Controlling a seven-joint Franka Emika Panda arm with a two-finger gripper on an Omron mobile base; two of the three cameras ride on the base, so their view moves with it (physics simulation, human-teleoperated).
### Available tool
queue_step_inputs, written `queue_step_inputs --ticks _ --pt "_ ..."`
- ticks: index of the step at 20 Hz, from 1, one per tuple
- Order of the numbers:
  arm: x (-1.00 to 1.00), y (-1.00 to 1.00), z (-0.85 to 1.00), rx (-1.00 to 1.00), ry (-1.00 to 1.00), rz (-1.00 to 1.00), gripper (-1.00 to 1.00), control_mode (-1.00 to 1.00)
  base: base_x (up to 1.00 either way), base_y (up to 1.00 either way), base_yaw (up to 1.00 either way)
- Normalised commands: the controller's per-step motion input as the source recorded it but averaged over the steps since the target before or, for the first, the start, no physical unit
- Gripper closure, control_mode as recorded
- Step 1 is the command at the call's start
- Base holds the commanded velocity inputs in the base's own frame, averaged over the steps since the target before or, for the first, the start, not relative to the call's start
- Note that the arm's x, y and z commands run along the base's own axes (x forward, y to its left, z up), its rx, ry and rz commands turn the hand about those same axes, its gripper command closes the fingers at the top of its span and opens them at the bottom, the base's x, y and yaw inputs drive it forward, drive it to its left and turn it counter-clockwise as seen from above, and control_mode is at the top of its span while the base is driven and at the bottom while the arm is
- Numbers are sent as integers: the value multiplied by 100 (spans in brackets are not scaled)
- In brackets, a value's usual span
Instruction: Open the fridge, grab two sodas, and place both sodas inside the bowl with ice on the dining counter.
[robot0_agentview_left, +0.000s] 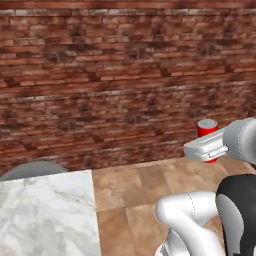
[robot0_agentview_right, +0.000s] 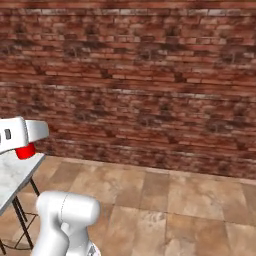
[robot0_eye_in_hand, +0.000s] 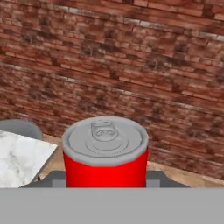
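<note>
Nearest to the hand camera stands the red can (robot0_eye_in_hand: 105, 153), upright, with its grey lid and pull tab facing the lens; the two dark finger tips (robot0_eye_in_hand: 56, 179) sit at about 8 and 4 o'clock of its base, one on each side, so the hand (robot0_agentview_left: 207, 145) is judged to be clamped on the can and not empty. In the left base view the can shows above and below the white hand, at about 3 o'clock of the picture, carried in the air and apart from any surface. It is probably held upright so that it can be lowered straight into the bowl later; this is a judgement, as the bowl cannot be pointed to here. The can is plain: no brand, label or writing can be read on its side or lid. A little farther, the white marble worktop (robot0_agentview_left: 45, 215) lies at about 8 o'clock in the left base view, with a round grey stool (robot0_agentview_left: 32, 169) just behind its far edge. The can is well apart from this worktop, so the carrying step seems unfinished. Beyond are the brown floor tiles (robot0_agentview_right: 165, 195), and farthest the red brick wall (robot0_agentview_right: 140, 75), also without any writing.
</note>
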Motion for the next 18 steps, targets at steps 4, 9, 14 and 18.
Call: queue_step_inputs --ticks 4,9,14,18 --pt "0 0 0 0 0 0 100 100 86 -7 45" --pt "0 0 0 0 0 0 100 100 88 -12 45" --pt "0 0 0 0 0 0 100 100 86 -13 45" --pt "0 0 0 0 0 0 100 100 83 -18 47"
